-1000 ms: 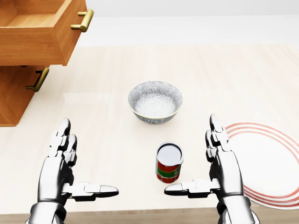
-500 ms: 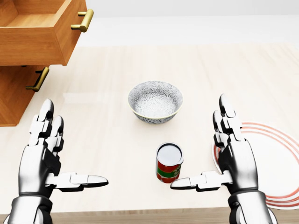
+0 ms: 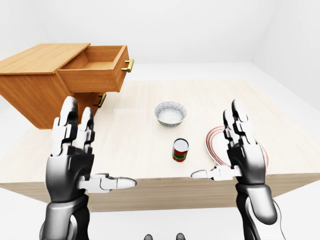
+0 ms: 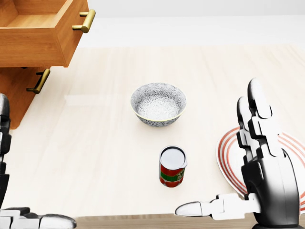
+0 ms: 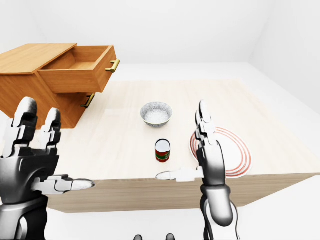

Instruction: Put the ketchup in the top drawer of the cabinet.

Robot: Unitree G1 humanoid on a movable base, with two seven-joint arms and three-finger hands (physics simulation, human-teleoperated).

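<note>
Ketchup [image 4: 172,166] upright on pale wood table [image 3: 140,145], white room; both hands spread, empty.

Glossy metal hands [image 3: 235,160], a matt pale-wood table [image 4: 228,76], a warm wooden cabinet [image 3: 35,85] with brassy handles [image 4: 85,21].

Both robot hands [image 3: 82,160] higher, wider apart

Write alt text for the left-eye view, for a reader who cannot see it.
Two open robot hands, left hand and right hand, are raised over the near edge of a pale table, holding nothing. Between them stands a red can, with a patterned bowl beyond it and a red-ringed plate at right. At upper left, a wooden cabinet has its top drawer pulled open.
</note>
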